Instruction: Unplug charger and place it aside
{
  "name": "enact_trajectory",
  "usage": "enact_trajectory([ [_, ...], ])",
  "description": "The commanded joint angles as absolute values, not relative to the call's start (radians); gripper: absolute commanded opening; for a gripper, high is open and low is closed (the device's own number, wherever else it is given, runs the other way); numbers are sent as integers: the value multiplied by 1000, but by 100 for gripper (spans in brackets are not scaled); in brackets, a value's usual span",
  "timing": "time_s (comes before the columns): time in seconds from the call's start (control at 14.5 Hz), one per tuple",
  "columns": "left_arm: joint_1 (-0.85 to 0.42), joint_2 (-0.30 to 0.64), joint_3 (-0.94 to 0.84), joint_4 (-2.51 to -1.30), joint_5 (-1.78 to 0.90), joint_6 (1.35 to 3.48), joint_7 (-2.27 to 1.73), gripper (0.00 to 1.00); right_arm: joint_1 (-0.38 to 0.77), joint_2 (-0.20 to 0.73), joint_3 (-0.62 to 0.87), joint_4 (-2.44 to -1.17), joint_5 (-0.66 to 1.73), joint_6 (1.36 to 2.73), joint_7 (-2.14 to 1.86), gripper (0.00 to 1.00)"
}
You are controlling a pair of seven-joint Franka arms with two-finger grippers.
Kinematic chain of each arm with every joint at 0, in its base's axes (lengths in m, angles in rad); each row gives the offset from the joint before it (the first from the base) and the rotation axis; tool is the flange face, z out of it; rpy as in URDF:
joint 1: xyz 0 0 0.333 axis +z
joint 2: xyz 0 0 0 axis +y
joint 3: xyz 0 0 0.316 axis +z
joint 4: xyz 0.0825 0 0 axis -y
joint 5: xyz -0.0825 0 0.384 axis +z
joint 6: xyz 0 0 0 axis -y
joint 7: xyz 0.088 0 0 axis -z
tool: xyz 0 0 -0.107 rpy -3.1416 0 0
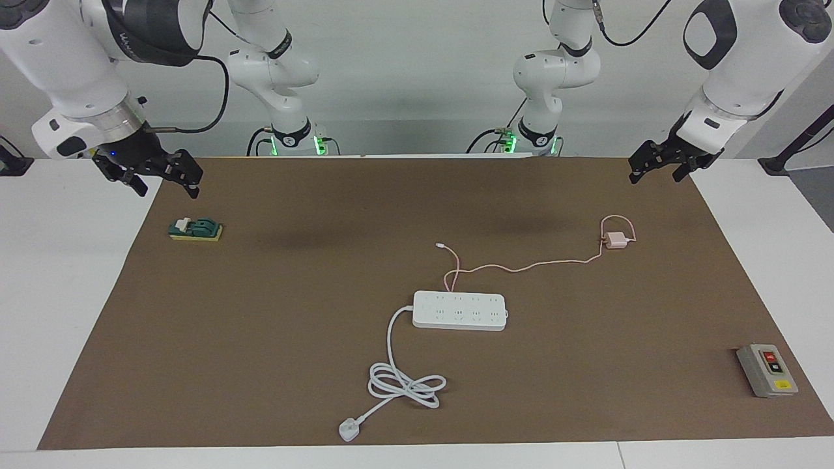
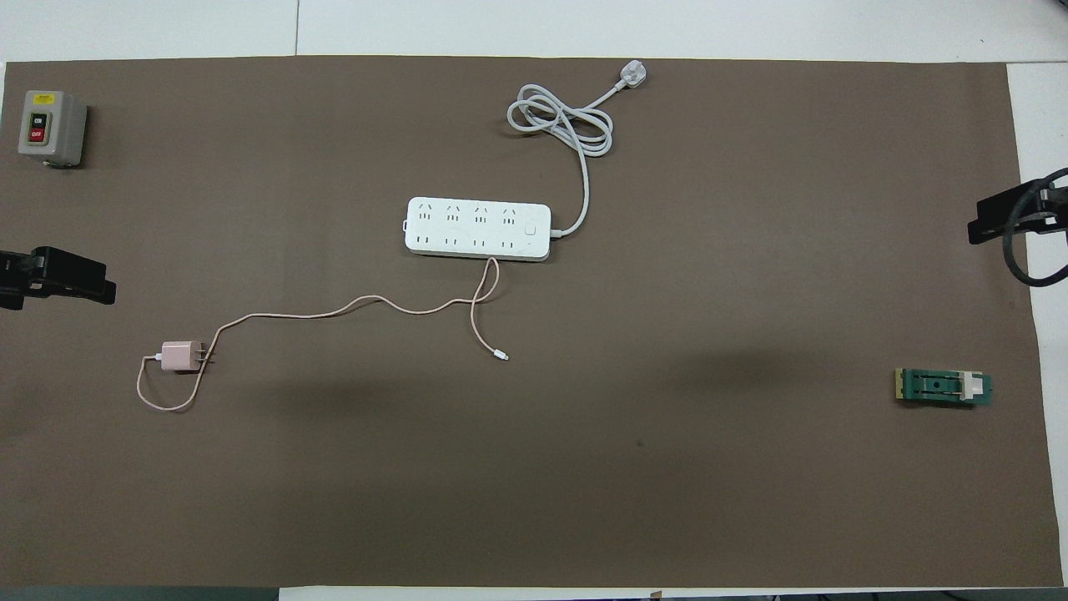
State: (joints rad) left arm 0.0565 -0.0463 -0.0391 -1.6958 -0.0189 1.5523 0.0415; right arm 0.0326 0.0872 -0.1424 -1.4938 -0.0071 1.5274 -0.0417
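The pale pink charger point(image 1: 614, 240) point(image 2: 179, 356) lies on the brown mat, out of the white power strip point(image 1: 459, 310) point(image 2: 478, 229). It is nearer to the robots than the strip, toward the left arm's end. Its thin pink cable point(image 1: 521, 267) point(image 2: 350, 305) runs to a loop beside the strip and ends loose on the mat. My left gripper point(image 1: 659, 170) point(image 2: 83, 284) is open and empty, raised over the mat's edge at the left arm's end. My right gripper point(image 1: 166, 185) point(image 2: 1001, 219) is open and empty, raised over the mat's edge at the right arm's end.
The strip's thick white cord point(image 1: 404, 384) point(image 2: 559, 121) coils to a three-pin plug point(image 1: 349, 430) point(image 2: 632, 76) farther from the robots. A green block on a yellow base point(image 1: 195, 229) point(image 2: 944, 388) lies below the right gripper. A grey button box point(image 1: 767, 370) point(image 2: 50, 127) sits at the left arm's end.
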Motion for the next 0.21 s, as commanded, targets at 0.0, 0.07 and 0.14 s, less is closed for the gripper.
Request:
enact_trajectory([
  [0.0,43,-64,-34,-1713,6,1555,49,100,25,91,-135,-1480,0,1516,-54,100],
  [0.07,43,-64,-34,-1713,6,1555,66,100,25,91,-135,-1480,0,1516,-54,100],
  [0.14,44,-64,-34,-1713,6,1557,72,100,25,91,-135,-1480,0,1516,-54,100],
])
